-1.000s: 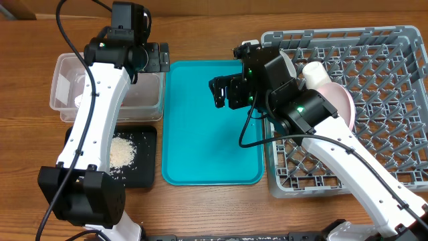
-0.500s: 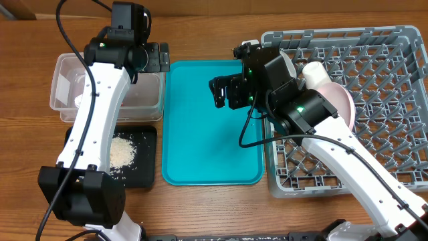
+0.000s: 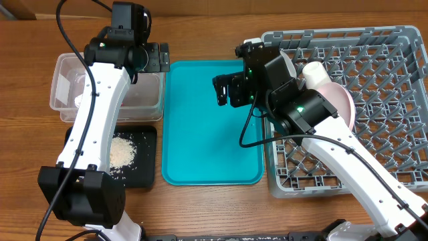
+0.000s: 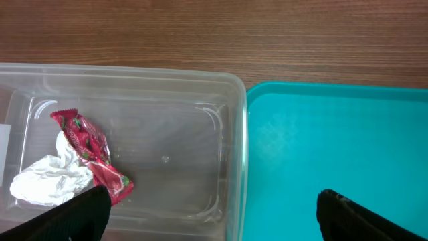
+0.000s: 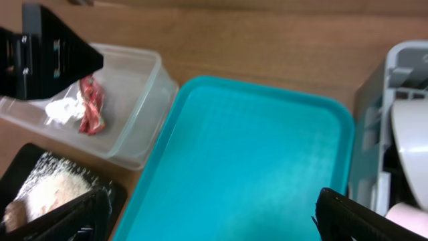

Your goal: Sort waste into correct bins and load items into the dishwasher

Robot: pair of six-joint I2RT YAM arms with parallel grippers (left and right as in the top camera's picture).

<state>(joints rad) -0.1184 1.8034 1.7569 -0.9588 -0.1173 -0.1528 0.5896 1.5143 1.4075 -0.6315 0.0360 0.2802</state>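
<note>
The clear tub point(image 3: 65, 110) at the left holds the red snack wrapper point(image 4: 90, 154) and the crumpled white tissue point(image 4: 43, 184). My left gripper point(image 3: 156, 57) hangs open over the tub's right rim point(image 4: 237, 134), empty, its midpoint point(image 4: 210, 199) above that wall. The black tray point(image 3: 144, 167) below carries whitish rice grains point(image 3: 122, 150). My right gripper point(image 3: 227, 90) is open and empty above the teal tray, as the right wrist view point(image 5: 210, 201) shows. The grey dish rack point(image 3: 388, 73) holds a pink plate point(image 3: 342, 100) and a white cup point(image 3: 314, 69).
The flat teal tray point(image 3: 200, 147) lies bare between the bins and the rack. The right arm crosses the rack's left side and hides part of it. Black cables loop over the left arm and the teal tray's right edge.
My right gripper has shifted slightly to the right over the teal tray. The left arm has not moved.
</note>
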